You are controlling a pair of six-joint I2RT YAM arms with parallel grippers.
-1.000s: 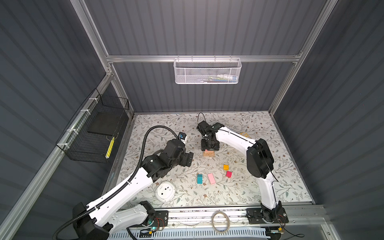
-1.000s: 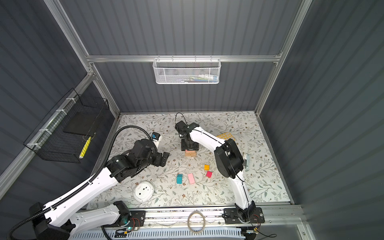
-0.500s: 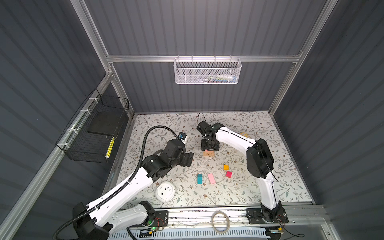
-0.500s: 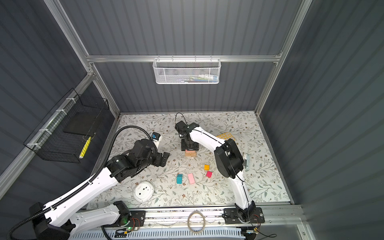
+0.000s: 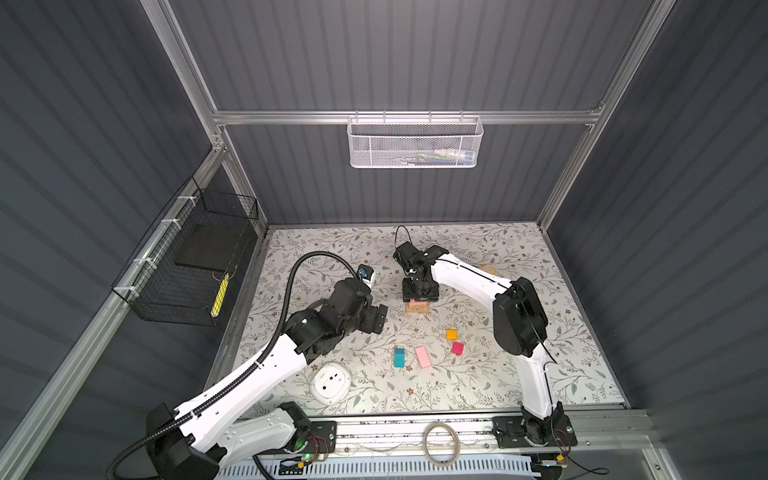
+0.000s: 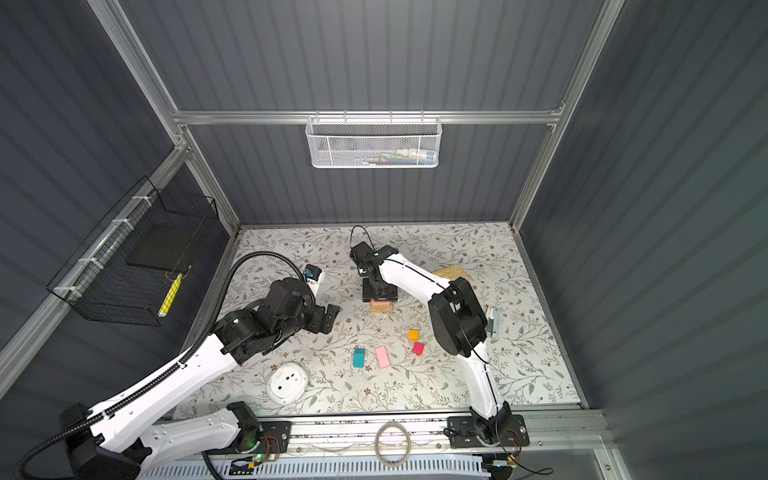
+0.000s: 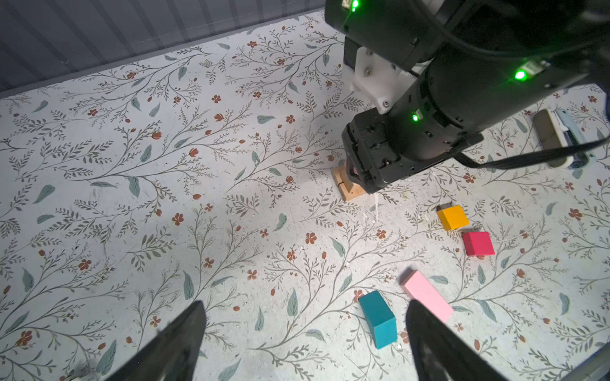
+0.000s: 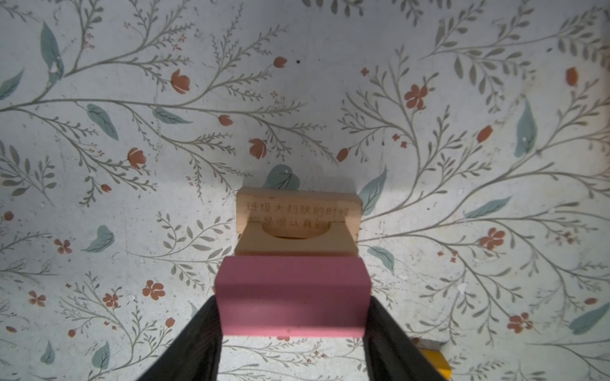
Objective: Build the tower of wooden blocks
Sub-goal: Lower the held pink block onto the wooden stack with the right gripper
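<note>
A small tan stack of wood blocks (image 5: 417, 306) (image 6: 381, 306) stands mid-table, the low start of the tower. In the right wrist view its arched top piece (image 8: 297, 231) lies on an engraved bar. My right gripper (image 8: 293, 305) (image 5: 419, 296) is shut on a pink slab (image 8: 293, 295) directly over this stack; whether the slab touches it I cannot tell. Loose in front lie a teal block (image 5: 400, 358) (image 7: 379, 318), another pink slab (image 5: 424, 357) (image 7: 427, 295), an orange cube (image 5: 452, 334) and a red cube (image 5: 458, 348). My left gripper (image 5: 376, 318) (image 7: 303, 330) hovers open and empty, left of the stack.
A white round device (image 5: 331, 382) lies at the front left. A yellow lattice-like thing sits behind the right arm, and a small white and teal gadget (image 6: 494, 322) lies beside it. A black wire basket (image 5: 195, 266) hangs on the left wall.
</note>
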